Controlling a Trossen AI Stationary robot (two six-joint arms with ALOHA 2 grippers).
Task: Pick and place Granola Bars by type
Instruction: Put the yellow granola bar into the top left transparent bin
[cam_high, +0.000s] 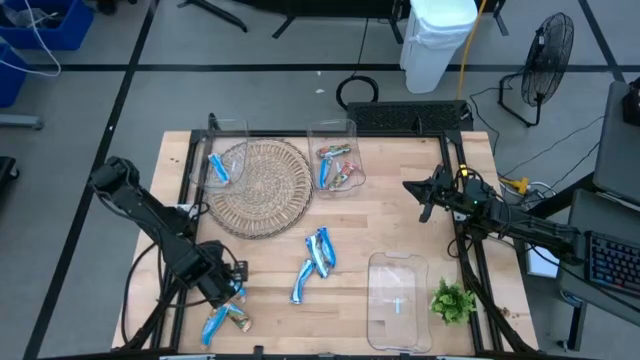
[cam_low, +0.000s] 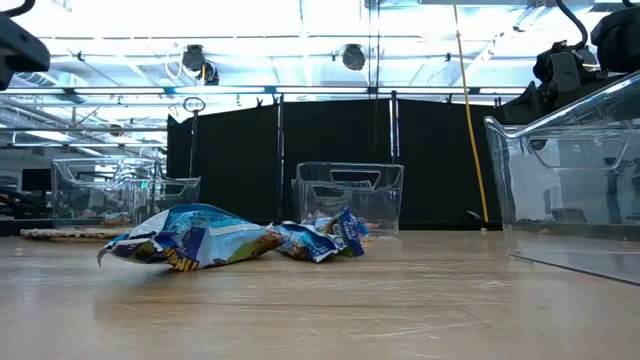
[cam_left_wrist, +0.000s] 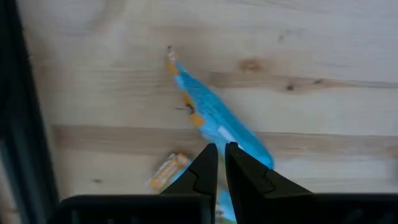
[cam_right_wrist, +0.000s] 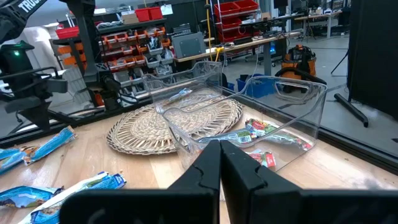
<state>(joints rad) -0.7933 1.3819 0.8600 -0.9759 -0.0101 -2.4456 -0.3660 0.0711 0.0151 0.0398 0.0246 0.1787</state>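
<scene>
Nearest the low camera lies a crumpled blue bar (cam_low: 190, 240) on the table (cam_low: 400, 310), with more blue bars (cam_low: 320, 240) bunched just behind it. From above, these form a loose cluster (cam_high: 315, 262) at the table's middle, near an almost bare clear bin (cam_high: 398, 300) with a green sprig (cam_high: 453, 301) beside it.

At the near left corner, the left gripper (cam_left_wrist: 221, 163) hangs just over a blue bar (cam_left_wrist: 214, 118), its fingers (cam_left_wrist: 202, 171) closed almost together with nothing between them. A second, brownish-ended bar (cam_left_wrist: 168, 171) lies partly under the gripper; from above the pair (cam_high: 225, 320) lies just beside that arm's wrist.

The right gripper (cam_right_wrist: 220, 163) waits above the right side of the table, fingers pressed shut and empty, pointing toward the far bins.

At the far edge, a wicker mat (cam_high: 258, 187) sits between two clear bins. The left bin (cam_high: 226, 155) rests partly on the mat and holds one blue bar (cam_high: 219, 168). The right bin (cam_high: 336, 160) holds a blue bar and several reddish ones (cam_high: 340, 172).
</scene>
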